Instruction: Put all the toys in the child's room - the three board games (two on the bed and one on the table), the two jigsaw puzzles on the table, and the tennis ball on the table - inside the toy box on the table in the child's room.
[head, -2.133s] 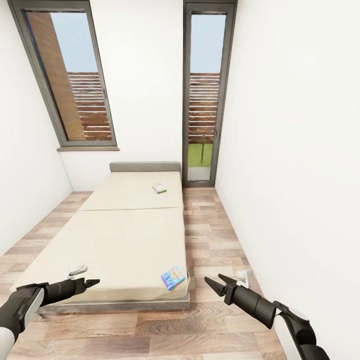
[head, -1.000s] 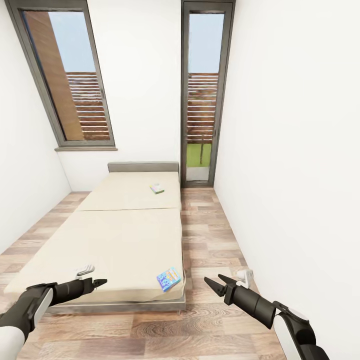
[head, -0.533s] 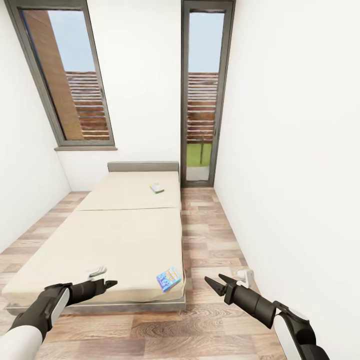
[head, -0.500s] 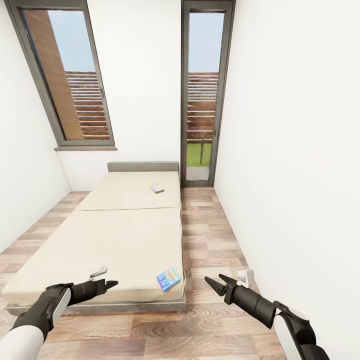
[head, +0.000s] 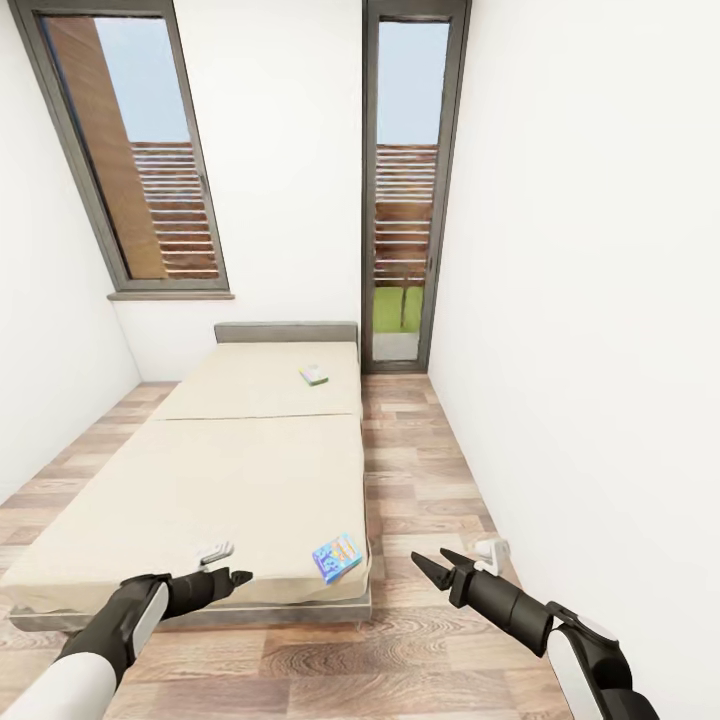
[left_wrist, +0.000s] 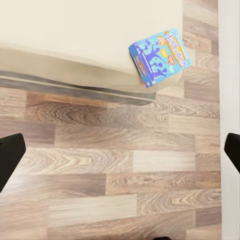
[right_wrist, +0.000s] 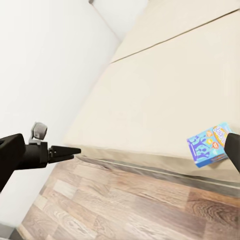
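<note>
A bright blue board game (head: 337, 557) lies on the near right corner of the beige bed (head: 250, 480); it also shows in the left wrist view (left_wrist: 159, 56) and the right wrist view (right_wrist: 209, 145). A white-and-green board game (head: 314, 375) lies near the grey headboard. My left gripper (head: 243, 577) hovers open over the floor at the bed's foot, left of the blue game. My right gripper (head: 428, 555) stands open over the floor strip to the game's right, nothing in it. The table, toy box, jigsaw puzzles and tennis ball are out of view.
A white wall (head: 600, 350) runs close on the right, leaving a narrow wood-plank aisle (head: 420, 470) beside the bed. A tall glass door (head: 403, 200) and a dark-framed window (head: 130, 150) are on the far wall. Floor also shows left of the bed.
My left arm has swung rightward along the bed's foot, closer to the blue board game. The right arm and both games have stayed put.
</note>
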